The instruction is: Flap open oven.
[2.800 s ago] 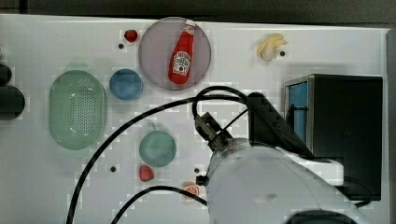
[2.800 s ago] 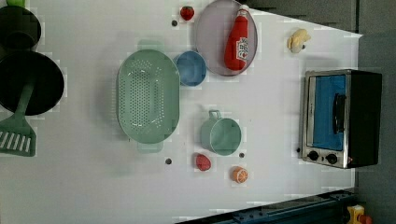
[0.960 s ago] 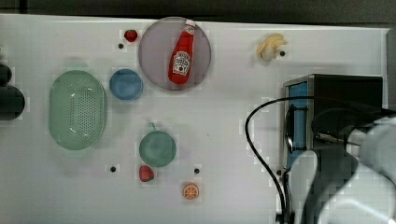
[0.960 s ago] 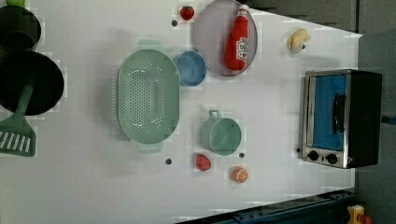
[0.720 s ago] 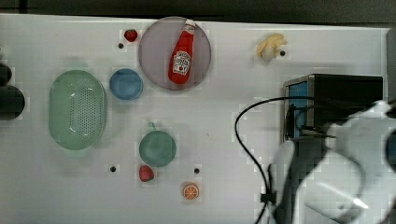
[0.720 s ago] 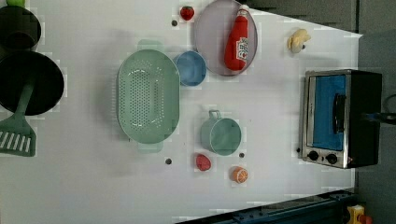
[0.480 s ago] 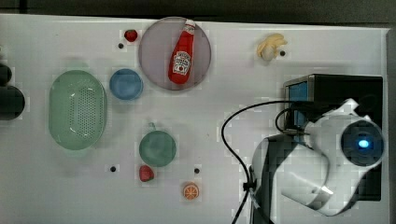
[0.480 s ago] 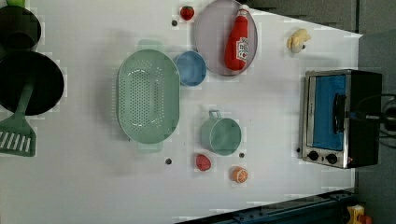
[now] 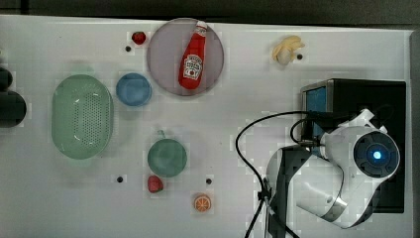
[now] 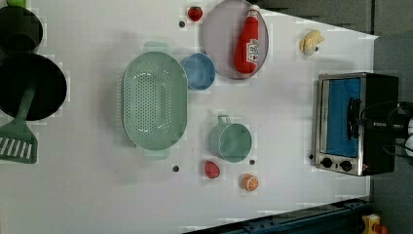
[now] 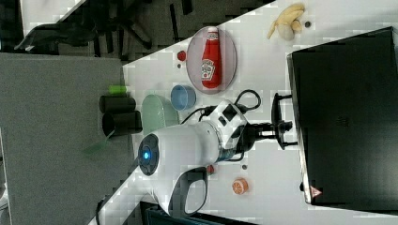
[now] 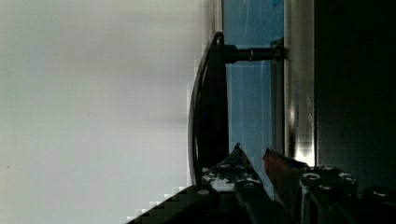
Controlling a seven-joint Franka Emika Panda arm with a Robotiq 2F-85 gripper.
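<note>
Oven [image 10: 358,122] parked near the right edge of the worktop [image 10: 282,126] in the left view, door shut, blue glass facing the open white stretch. Plenty of bare room in front of the door there; nearest clutter is the mug [image 10: 230,141] and the orange slice [image 10: 250,182], both well apart from it.

Pincer [image 12: 252,161] sitting right at the handle [image 12: 208,107], one finger just beside the bar and the other over the glass. Only slightly parted, and can't tell for sure if it's actually gripping the bar. Arm [image 9: 346,178] hanging over the oven's top in the top view.

Count: one oven, one plate [image 9: 163,59] with one ketchup bottle [image 9: 192,57], one blue bowl [image 9: 133,89], one colander [image 9: 81,116], one mug, two strawberries [image 9: 139,37] [image 9: 155,184], one orange slice, one banana [image 9: 286,49].
</note>
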